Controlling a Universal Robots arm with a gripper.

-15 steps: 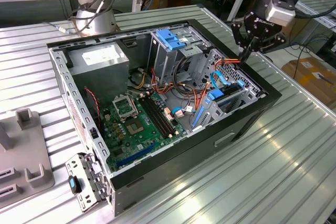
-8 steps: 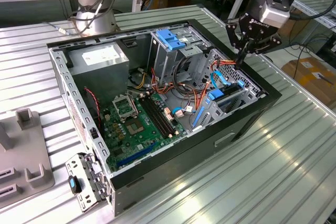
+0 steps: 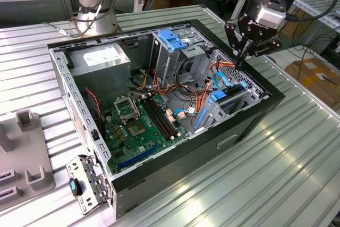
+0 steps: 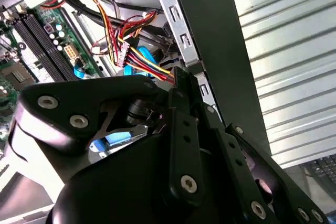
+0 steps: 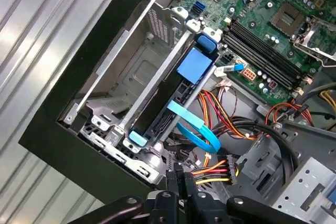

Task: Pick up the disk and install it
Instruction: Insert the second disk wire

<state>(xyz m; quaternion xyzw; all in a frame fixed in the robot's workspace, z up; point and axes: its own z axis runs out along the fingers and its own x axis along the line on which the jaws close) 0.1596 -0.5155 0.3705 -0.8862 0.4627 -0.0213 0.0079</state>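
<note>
Ribbed metal table point(image 3: 297, 147) holds the case; end effector point(image 3: 242, 56), fingers pressed together, hovers above the seated disk point(image 5: 178, 93).

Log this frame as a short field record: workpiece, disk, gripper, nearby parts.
workpiece: open computer case lying on a ribbed metal table, motherboard exposed
disk: disk with blue carrier sits in the bay at the case's front corner, at the exterior view's right
gripper: gripper hangs above that same corner, fingers together, holding a power cable bundle
cables: multicoloured power cable bundle is gripped between the fingertips; a flat blue cable loops beside the disk
other: tall grey drive cage with a blue latch stands behind
</note>
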